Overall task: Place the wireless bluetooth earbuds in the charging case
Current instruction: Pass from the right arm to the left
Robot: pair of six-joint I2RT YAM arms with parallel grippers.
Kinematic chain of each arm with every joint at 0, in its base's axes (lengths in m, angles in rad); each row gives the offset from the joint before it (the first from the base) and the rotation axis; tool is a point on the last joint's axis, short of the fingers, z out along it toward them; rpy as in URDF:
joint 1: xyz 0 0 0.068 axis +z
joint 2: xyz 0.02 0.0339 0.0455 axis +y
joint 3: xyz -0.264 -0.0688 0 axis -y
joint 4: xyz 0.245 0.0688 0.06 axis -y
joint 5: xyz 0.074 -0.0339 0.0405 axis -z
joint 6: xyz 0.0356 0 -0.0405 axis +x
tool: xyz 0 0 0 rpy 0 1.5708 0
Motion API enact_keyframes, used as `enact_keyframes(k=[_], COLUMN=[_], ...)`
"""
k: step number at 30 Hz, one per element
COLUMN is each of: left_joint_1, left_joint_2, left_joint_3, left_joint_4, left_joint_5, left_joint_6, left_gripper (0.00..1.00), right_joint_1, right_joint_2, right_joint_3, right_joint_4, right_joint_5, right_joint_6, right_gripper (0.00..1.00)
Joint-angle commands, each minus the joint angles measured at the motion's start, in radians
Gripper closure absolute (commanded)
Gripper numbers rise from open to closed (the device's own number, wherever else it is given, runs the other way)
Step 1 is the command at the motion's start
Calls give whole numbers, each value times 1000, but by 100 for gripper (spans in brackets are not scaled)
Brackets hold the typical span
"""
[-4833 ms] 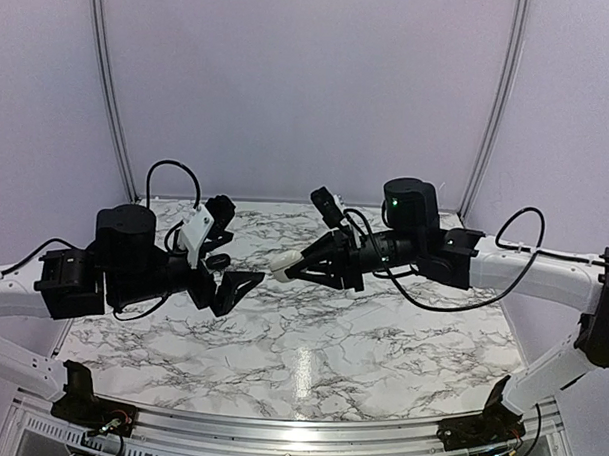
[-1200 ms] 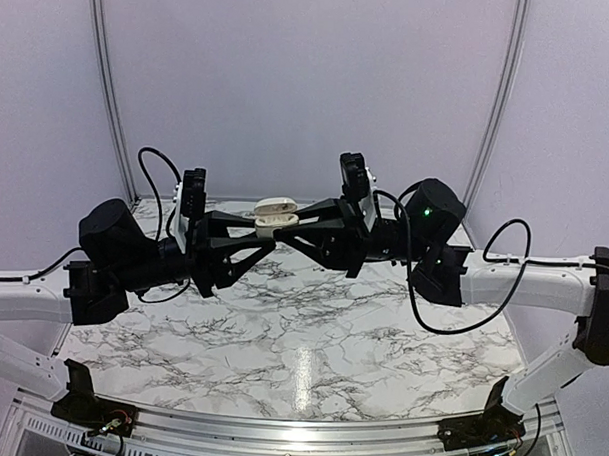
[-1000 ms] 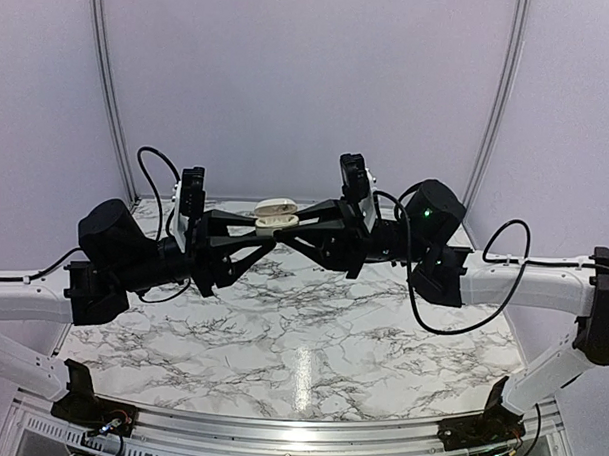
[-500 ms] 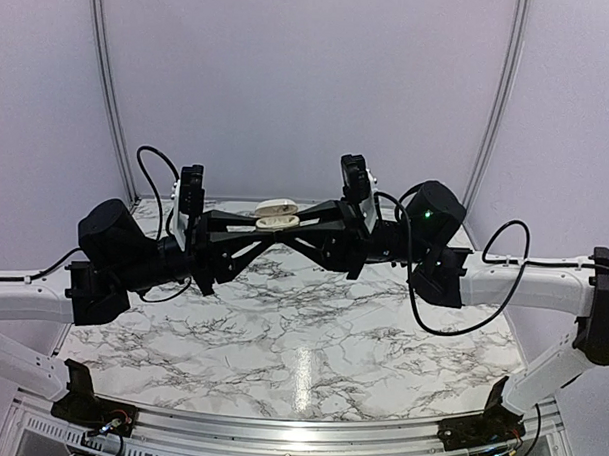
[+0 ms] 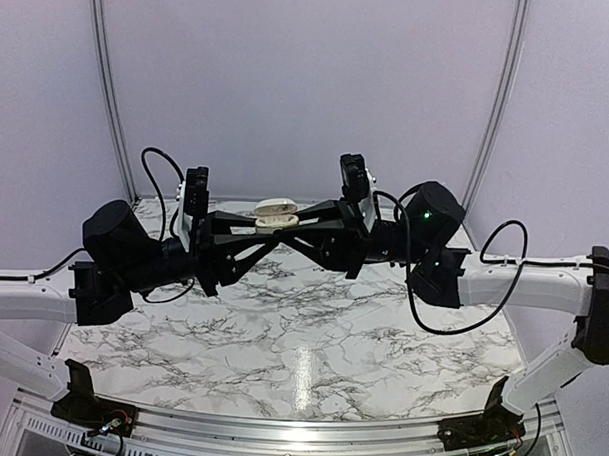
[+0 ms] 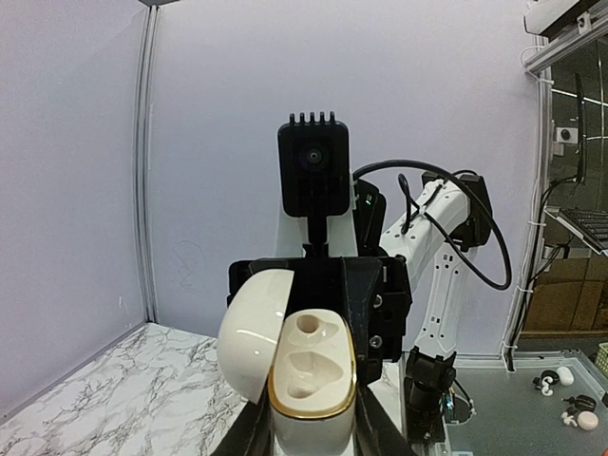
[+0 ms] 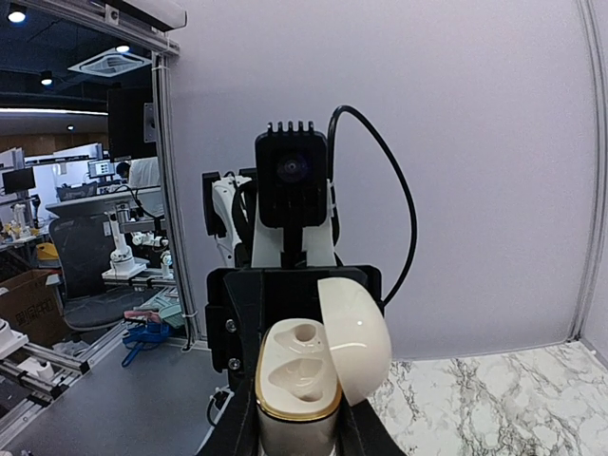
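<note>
The charging case (image 5: 276, 215), white with a gold rim, hangs high above the table with its lid (image 5: 275, 203) swung open toward the back wall. My left gripper (image 5: 267, 225) and right gripper (image 5: 289, 225) meet tip to tip, and the right is shut on the case body while the left is still closing. In the left wrist view the case (image 6: 312, 375) sits between my fingers (image 6: 249, 439), lid (image 6: 249, 332) at the left. In the right wrist view the case (image 7: 297, 380) shows the lid (image 7: 356, 337) at the right. Both cavities look empty. The earbuds are out of view.
The marble table (image 5: 301, 338) lies well below both grippers. Plain wall panels with metal posts (image 5: 107, 91) close the back and sides. Each wrist view faces the other arm's camera (image 6: 313, 176) (image 7: 293, 180) just behind the case.
A few seconds ago the right gripper held the case alone, well above the table. Both arms have since risen and met at the case. Over the last second the scene is almost still.
</note>
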Motion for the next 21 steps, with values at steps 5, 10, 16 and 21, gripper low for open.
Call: enact_keyframes(k=[5, 10, 16, 21], left_joint_1=[-3, -3, -3, -3], left_joint_2=[-12, -32, -87, -119], left_joint_3=[0, -23, -51, -67], left_joint_4=[32, 31, -118, -232], left_joint_5=[-21, -18, 11, 9], left_joint_6=[10, 23, 129, 183], left_gripper=[79, 87, 93, 97], right_joint_1=[10, 8, -29, -40], right_joint_2=[4, -6, -36, -58], right_joint_3=[-1, 0, -14, -7], right_joint_4=[27, -17, -100, -232], right_joint_5=[-1, 1, -13, 1], right_joint_6=[12, 1, 19, -25], right_gripper=[100, 82, 37, 31])
